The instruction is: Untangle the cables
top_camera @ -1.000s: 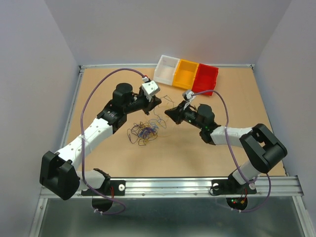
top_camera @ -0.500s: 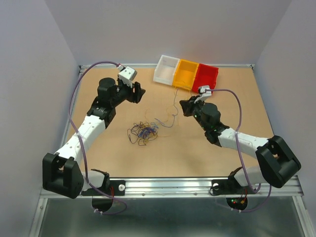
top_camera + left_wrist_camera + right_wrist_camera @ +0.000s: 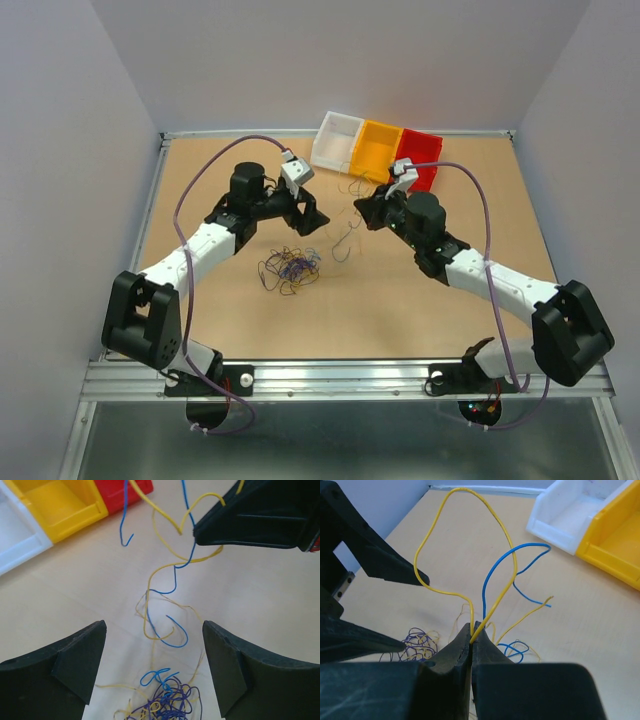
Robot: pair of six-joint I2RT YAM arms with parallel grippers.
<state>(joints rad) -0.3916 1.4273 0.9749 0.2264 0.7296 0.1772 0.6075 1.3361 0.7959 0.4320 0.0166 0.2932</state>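
Pinched strands: one thin yellow wire loop (image 3: 511,545) and one thin blue wire (image 3: 520,550), both from the cables. They are caught side by side at the very tip of the right jaws and rise and curl out beyond them.
Right gripper (image 3: 471,630): black fingers pressed together, clamped on the pinched strands, raised off the table.
Strand run: from the right gripper's tip (image 3: 199,530) the yellow and blue wires hang down. A blue hooked end (image 3: 175,642) lies in the gap between the left jaws and touches neither finger.
Left gripper (image 3: 154,627): black fingers spread wide, nothing held. It faces the right gripper, with the hanging strands between the two.
Loose tangle (image 3: 290,270): a knot of blue, dark and yellow curly wires on the table, just below and in front of the left jaws (image 3: 165,702). It sits well apart from the right jaws.
Link of strands to tangle: cannot tell.
Bins: white (image 3: 322,150), yellow (image 3: 365,160) and red (image 3: 432,160) open plastic trays in a row, beyond both grippers.
Surface: brown board tabletop (image 3: 400,300).
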